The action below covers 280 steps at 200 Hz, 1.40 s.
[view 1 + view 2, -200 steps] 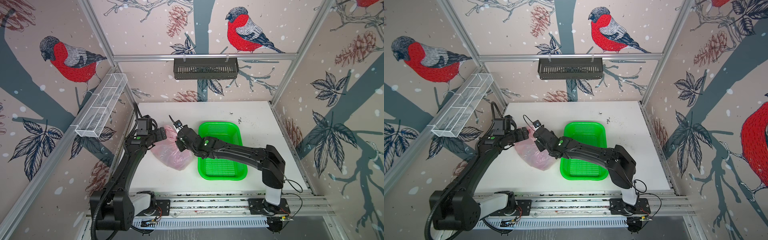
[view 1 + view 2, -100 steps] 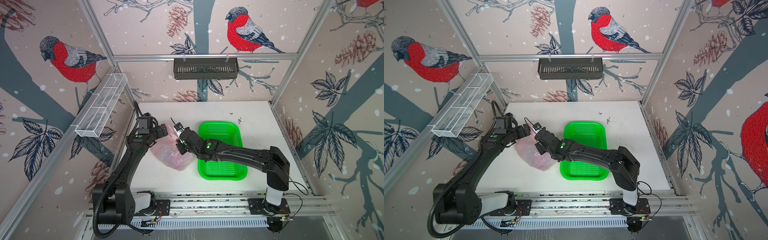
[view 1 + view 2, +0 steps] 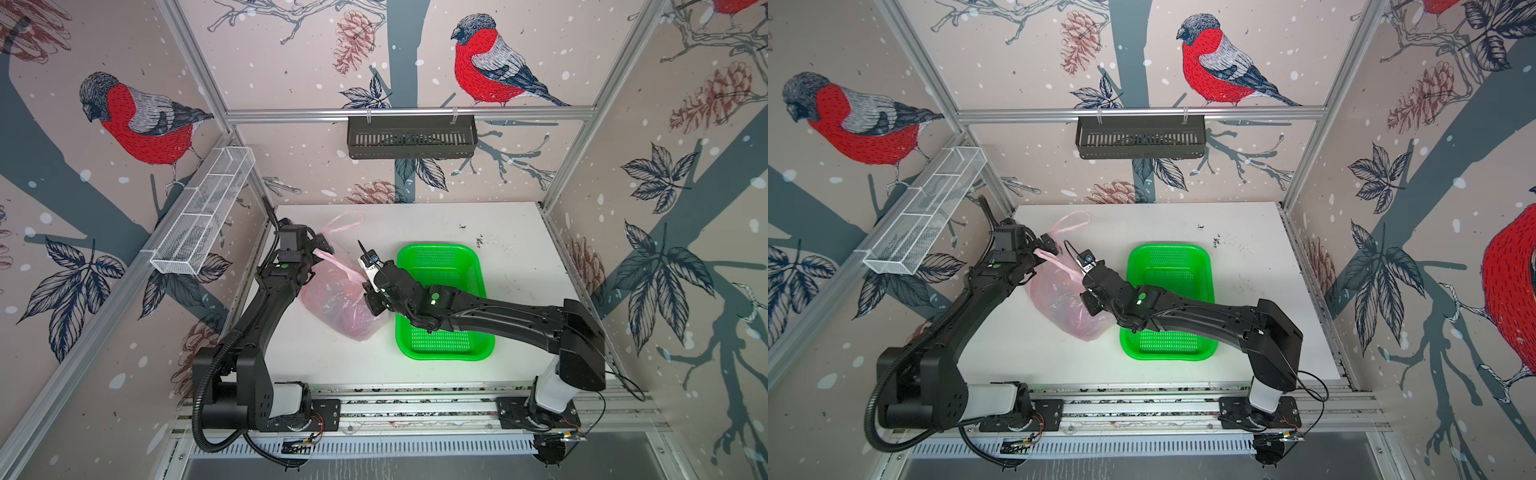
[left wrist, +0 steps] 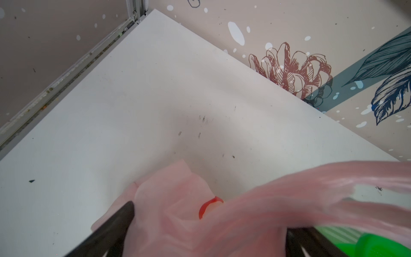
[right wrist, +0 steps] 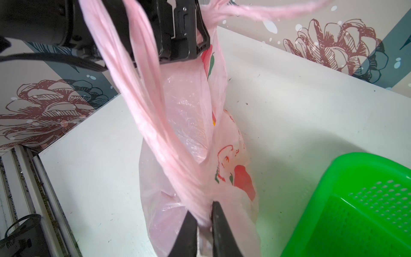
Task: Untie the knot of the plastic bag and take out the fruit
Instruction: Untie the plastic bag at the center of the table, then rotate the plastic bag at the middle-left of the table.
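White table (image 3: 415, 232) under bird-print walls (image 3: 124, 124) carries the pink plastic bag (image 3: 336, 299), just beside the green tray (image 3: 436, 248). On its twisted handle (image 5: 155, 133) the right end effector (image 5: 203, 213) is clenched; the left end effector (image 4: 209, 227) gapes wide, pink film across it.

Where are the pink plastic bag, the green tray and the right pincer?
pink plastic bag (image 3: 338, 299), in a top view, bulging body.
green perforated tray (image 3: 449, 343), in a top view, bare floor.
right pincer (image 5: 202, 211), right wrist view, between its fingertips.

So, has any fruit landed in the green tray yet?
No: in a top view the green tray shows only bare perforated floor where the arm does not cover it, and the plastic bag lies bulging beside it.
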### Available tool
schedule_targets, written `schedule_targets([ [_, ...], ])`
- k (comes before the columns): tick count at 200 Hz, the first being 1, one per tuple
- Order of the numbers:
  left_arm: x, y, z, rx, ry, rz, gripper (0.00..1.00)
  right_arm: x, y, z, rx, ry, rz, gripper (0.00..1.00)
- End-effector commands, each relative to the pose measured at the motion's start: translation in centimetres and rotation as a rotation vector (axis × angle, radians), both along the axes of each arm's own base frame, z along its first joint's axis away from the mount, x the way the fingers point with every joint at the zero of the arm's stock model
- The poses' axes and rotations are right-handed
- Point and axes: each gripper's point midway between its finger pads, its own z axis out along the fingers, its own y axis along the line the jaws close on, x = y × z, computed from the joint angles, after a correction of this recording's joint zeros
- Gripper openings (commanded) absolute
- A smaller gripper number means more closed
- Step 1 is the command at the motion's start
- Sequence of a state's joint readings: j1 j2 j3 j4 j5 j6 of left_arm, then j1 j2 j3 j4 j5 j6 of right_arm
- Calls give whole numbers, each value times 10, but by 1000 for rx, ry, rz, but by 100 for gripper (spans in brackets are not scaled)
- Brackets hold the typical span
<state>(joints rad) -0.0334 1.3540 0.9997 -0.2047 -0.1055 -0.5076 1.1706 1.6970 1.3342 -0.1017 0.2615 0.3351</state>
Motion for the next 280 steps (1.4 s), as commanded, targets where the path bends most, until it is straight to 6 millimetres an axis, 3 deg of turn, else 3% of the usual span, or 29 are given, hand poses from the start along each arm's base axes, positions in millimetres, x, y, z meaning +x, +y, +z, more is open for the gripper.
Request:
schedule_targets([
  [1, 20, 7, 29, -2, -102, 41, 97, -3, -4, 5, 35, 5, -5, 12],
  [73, 47, 16, 50, 22, -118, 34, 97, -20, -12, 8, 57, 23, 36, 8],
  [104, 49, 8, 60, 5, -109, -30, 97, -21, -19, 10, 64, 26, 16, 14],
  [133, 34, -8, 59, -16, -68, -128, 97, -18, -19, 12, 77, 25, -1, 23],
  [148, 20, -15, 54, -37, -40, -161, 97, -18, -16, 13, 82, 27, 0, 32],
  [167, -1, -17, 55, -51, -43, -163, 97, -16, -17, 16, 87, 17, -6, 34],
  [217, -48, -14, 90, -29, -109, -155, 97, -14, -19, 22, 63, -1, 6, 46],
  [246, -52, -12, 86, -1, -80, -162, 97, -8, -12, 23, 44, -30, 11, 52],
  [280, -39, -17, 83, -7, -71, -193, 97, 10, 2, 14, 0, -41, -12, 56],
])
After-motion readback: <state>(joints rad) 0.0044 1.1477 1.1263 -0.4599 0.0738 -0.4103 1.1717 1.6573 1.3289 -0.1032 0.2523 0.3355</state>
